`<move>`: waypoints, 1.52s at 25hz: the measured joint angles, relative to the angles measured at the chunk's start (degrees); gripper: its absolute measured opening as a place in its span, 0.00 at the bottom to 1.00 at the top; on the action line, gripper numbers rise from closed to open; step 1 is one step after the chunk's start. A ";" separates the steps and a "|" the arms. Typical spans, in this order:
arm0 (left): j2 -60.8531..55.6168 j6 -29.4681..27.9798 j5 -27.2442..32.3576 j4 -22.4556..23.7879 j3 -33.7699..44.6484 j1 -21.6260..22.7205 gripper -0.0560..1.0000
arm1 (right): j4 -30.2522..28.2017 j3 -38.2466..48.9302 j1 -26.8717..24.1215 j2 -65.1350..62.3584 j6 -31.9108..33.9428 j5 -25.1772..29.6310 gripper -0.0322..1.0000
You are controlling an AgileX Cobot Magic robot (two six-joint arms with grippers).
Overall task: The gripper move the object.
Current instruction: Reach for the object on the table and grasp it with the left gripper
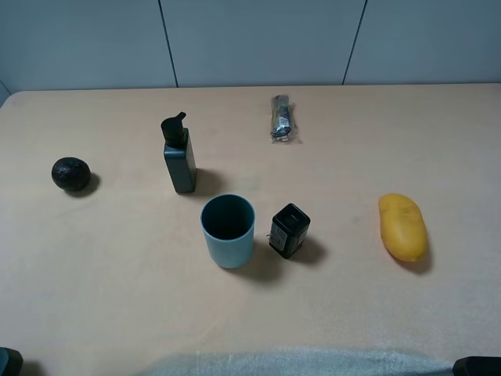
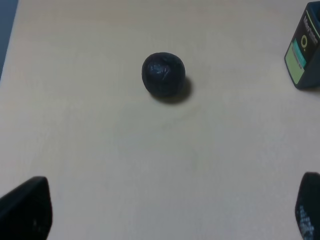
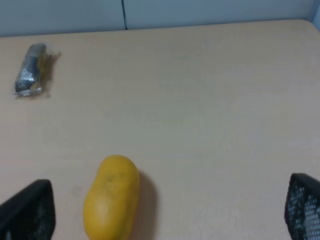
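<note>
The ball [image 1: 70, 173] rests on the surface [image 1: 94, 298] at its left side, well apart from the pump bottle [image 1: 179, 160] and the cup [image 1: 228, 229]. The left gripper [image 2: 167, 207] hangs over the surface near the ball without touching it, jaws wide and empty. The right gripper [image 3: 165, 210] hangs near the mango [image 3: 111, 197], jaws likewise wide and empty.

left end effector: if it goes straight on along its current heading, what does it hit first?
Probably the dark ball: it sits nearly centred ahead of the open left end effector, only table between. Depth is unclear, so it could pass above it.
</note>
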 joint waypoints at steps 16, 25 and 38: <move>0.00 0.00 -0.35 -0.63 -1.01 0.00 0.98 | 0.00 0.00 0.00 0.00 0.00 0.00 0.70; 9.17 0.00 -0.35 -0.65 -5.34 0.00 0.97 | 0.00 0.00 0.00 0.00 0.00 0.00 0.70; 33.21 0.00 -0.41 -0.70 -13.84 0.00 0.96 | 0.00 0.00 0.00 0.00 0.00 0.00 0.70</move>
